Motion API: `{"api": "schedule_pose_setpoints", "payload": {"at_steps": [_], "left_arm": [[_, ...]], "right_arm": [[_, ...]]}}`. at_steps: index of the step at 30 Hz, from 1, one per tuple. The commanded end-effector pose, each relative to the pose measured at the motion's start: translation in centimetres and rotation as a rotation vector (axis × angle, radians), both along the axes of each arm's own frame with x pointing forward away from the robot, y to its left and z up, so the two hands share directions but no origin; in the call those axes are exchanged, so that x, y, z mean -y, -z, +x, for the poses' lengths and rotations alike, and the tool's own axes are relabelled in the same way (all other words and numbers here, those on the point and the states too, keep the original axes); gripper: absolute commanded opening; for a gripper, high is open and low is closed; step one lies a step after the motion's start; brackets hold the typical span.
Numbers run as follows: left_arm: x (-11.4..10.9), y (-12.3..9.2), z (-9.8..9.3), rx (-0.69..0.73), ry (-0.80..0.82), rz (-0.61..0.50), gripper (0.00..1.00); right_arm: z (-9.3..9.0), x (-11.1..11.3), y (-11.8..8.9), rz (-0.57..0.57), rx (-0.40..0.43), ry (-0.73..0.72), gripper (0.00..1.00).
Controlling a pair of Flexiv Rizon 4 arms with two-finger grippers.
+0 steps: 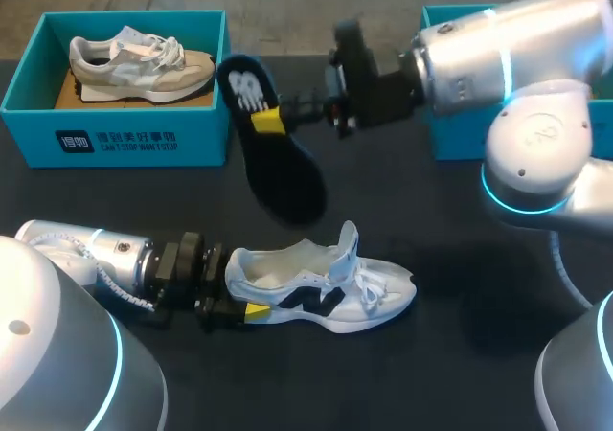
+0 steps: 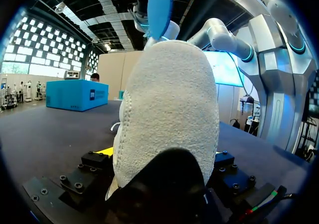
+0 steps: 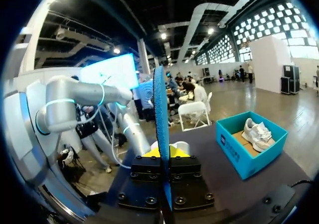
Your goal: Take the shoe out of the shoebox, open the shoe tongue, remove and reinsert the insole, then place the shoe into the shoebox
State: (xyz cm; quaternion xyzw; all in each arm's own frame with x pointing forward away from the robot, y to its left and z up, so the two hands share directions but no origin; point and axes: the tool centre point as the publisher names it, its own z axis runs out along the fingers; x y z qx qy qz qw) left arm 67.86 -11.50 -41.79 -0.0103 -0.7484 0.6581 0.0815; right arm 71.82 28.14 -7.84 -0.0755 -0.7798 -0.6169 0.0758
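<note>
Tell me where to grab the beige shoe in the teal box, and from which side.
Probably best to take the beige shoe at its heel collar, coming straight down from above. The walls of the teal box close off every sideways approach, and the open collar gives two fingers an edge to pinch.

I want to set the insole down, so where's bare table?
Bare table lies between the shoebox and the left gripper, and past the toe of the white shoe toward the right arm. The middle is crowded: the right gripper holds the insole over it.

White-and-black shoe (image 1: pixel 369 297), black insole (image 1: pixel 283 168), teal shoebox (image 1: pixel 206 134).
</note>
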Motion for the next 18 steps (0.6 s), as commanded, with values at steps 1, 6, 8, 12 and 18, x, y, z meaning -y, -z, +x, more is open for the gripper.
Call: {"api": "schedule_pose_setpoints", "payload": {"at_steps": [1,6,8,12,18], "left_arm": [[0.0,0.2,0.0,0.000,-0.002,0.000,0.00],[0.0,0.2,0.0,0.000,-0.002,0.000,0.00],[0.0,0.2,0.0,0.000,-0.002,0.000,0.00],[0.0,0.2,0.0,0.000,-0.002,0.000,0.00],[0.0,0.2,0.0,0.000,-0.002,0.000,0.00]], "right_arm": [[-2.3,3.7,-2.4,-0.011,0.003,0.088,0.00],[-3.1,5.9,-4.9,0.021,-0.054,0.115,0.00],[-3.7,7.3,-6.5,0.062,-0.086,0.110,0.00],[-4.5,8.0,-7.6,0.023,-0.053,0.133,0.00],[-4.5,8.0,-7.6,0.023,-0.053,0.133,0.00]]}}
